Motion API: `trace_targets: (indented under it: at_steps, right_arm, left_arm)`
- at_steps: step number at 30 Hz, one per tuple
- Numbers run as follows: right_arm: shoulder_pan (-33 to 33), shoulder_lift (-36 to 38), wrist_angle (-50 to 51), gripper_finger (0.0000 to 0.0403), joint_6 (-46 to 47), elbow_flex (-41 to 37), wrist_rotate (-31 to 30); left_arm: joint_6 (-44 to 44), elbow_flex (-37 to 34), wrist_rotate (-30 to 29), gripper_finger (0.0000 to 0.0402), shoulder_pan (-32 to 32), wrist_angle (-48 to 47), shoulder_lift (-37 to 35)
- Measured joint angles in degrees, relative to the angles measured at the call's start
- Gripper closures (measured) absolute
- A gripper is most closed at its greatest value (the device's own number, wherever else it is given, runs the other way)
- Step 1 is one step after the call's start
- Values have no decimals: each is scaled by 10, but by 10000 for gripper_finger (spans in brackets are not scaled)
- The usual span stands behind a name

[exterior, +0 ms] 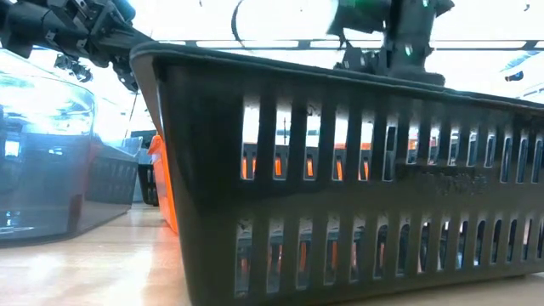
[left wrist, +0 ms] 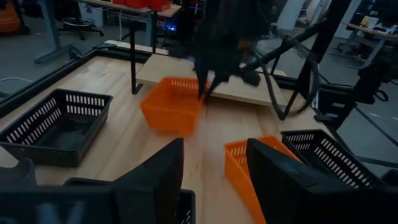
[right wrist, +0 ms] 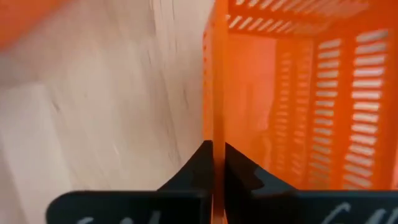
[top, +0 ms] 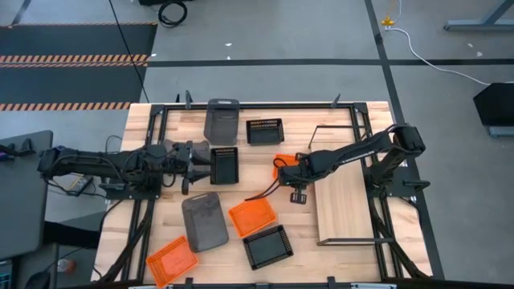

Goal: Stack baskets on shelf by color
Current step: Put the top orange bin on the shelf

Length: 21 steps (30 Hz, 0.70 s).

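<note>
Spreading beneath both my arms, the butcher-block table carries everything. On its right side lies the shelf, a pale wooden board in a thin dark frame, bare on top, running along the right edge toward the near right corner.

Three solid dark grey baskets come next in bulk: one at the far edge near the middle, one left of centre toward the near edge, and one partly hidden under my left gripper. They are smooth-walled and translucent.

Three black slatted baskets are in view: one by the far edge beside the grey one, one at the table's centre, and one near the near edge, filling the low view, its walls cut with upright slots.

Three bright orange baskets have slotted walls too. One sits at the near left corner, one between the near grey and near black baskets, and one just off the shelf's left edge.

My right gripper is pinched on that last orange basket; the wrist view shows its thin wall clamped between my two dark fingers, the basket tipped up.

My left gripper hovers just left of the centre black basket, fingers parted and holding nothing.
</note>
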State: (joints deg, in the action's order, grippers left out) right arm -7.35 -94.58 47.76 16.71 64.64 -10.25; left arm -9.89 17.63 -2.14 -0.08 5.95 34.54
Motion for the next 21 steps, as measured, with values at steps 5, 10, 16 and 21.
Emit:
trace_targets:
  at_steps: [5,10,16,21]
  right_arm:
    - [0,24,96,391,-30,88,-26]
    - [0,44,227,380,-28,151,-38]
    - [0,81,336,391,-14,127,-36]
    - [0,142,345,382,7,60,-36]
  left_arm:
    - [0,0,-4,229,-8,-2,0]
    - [0,0,-8,230,-15,-14,0]
    - [0,0,-8,230,-24,-20,0]
    - [0,0,-8,230,-28,-19,0]
